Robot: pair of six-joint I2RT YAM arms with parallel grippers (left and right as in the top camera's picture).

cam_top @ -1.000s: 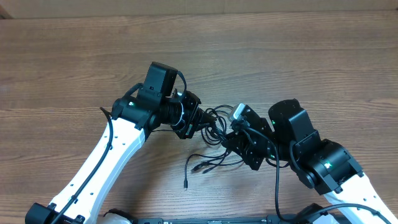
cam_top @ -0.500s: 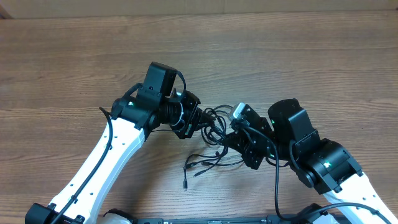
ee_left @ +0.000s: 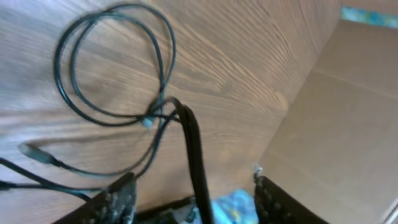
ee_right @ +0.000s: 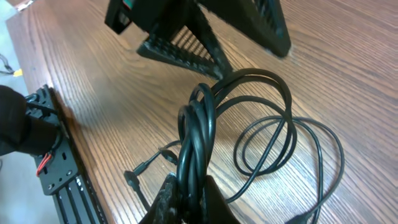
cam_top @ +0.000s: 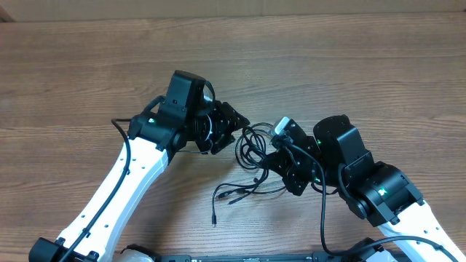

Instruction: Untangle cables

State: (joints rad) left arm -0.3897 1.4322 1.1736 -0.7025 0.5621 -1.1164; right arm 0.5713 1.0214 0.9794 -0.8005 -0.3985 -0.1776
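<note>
Overhead, we see the cables (cam_top: 250,144) tangled in the air above the table (cam_top: 364,65) between the left claw (cam_top: 237,122) and the right claw (cam_top: 271,156); left wrist, the left claw stands spread apart; right wrist, the right claw pinches limp, light loops, which we judge best gripped beside a plug.

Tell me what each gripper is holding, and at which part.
The right gripper is shut on the cables, pinching bunched strands beside the loops. The left gripper is open, gripping nothing.

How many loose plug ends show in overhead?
3, below-left of the cables: plug end, another right of it, a third lowest in frame. Others may be hidden.
</note>
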